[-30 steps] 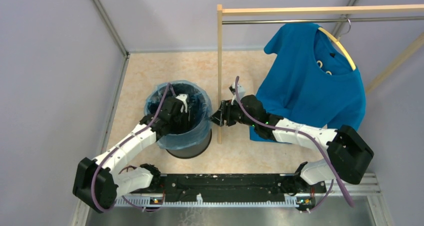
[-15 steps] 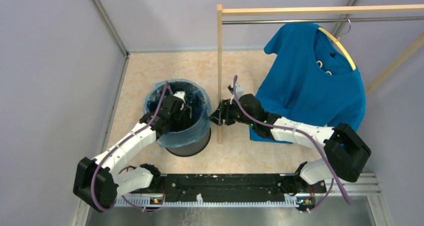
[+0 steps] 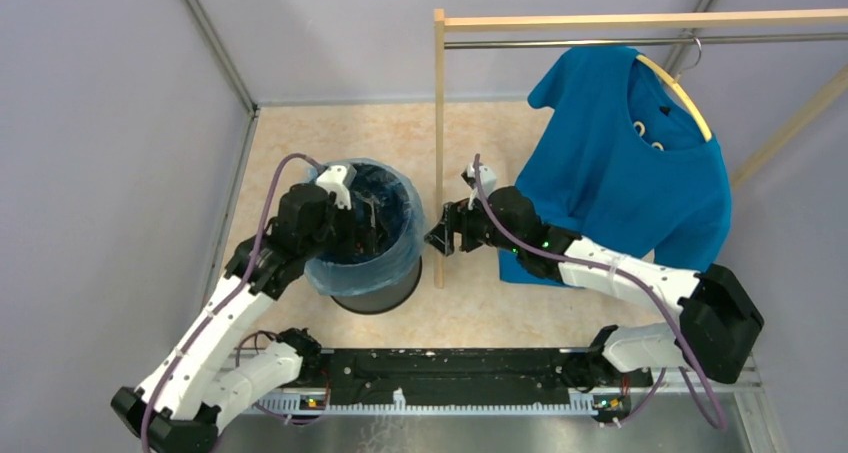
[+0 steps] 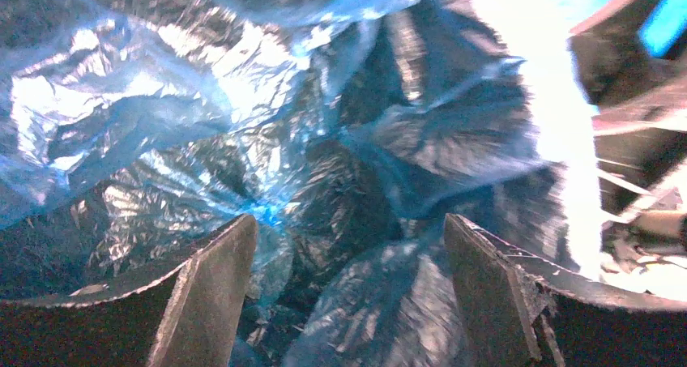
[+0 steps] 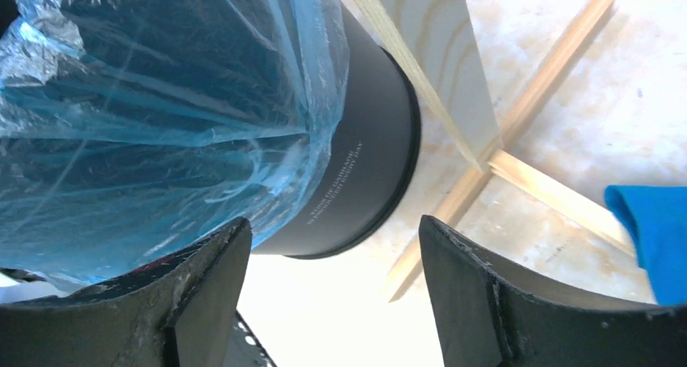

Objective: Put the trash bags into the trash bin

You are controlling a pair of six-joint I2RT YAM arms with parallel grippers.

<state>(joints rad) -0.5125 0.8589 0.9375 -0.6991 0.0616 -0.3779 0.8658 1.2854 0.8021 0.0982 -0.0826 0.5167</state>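
- The trash bin [image 3: 385, 295] stands upright on the bench [image 3: 330, 138], in its left half, about midway between the near and far edges.
- The trash bag [image 3: 350, 273] lines the bin. Its light-blue film is folded out over the rim and hangs down the outer wall, and the rest lies crumpled inside.
- The left arm [image 3: 235, 298] rises from its base near the near left corner and slants up toward the bin's left side. It bends at the wrist so that the left jaws point rightward into the bin's mouth.
- The left jaws stand wide apart. Their two fingers [image 4: 206, 302] frame wrinkled bag film with nothing clamped between them. I cannot tell whether the tips touch the plastic.
- The right arm [image 3: 610, 268] starts near the near right corner with its elbow out toward the right edge. Its forearm stretches left across the lower hem of a blue T-shirt [image 3: 620, 163].
- The right jaws reach just across the wooden rack post [image 3: 438, 123], near the bin but apart from it.
- The right jaws are also parted wide and hold nothing. Between their fingers [image 5: 474, 302] the wrist view shows the bin's black wall with white lettering, the bag's overhang and the rack's crossed wooden foot [image 5: 535, 185] on the bench.
- The T-shirt hangs from a hanger [image 3: 685, 98] on the rack rail, over the bench's right half.
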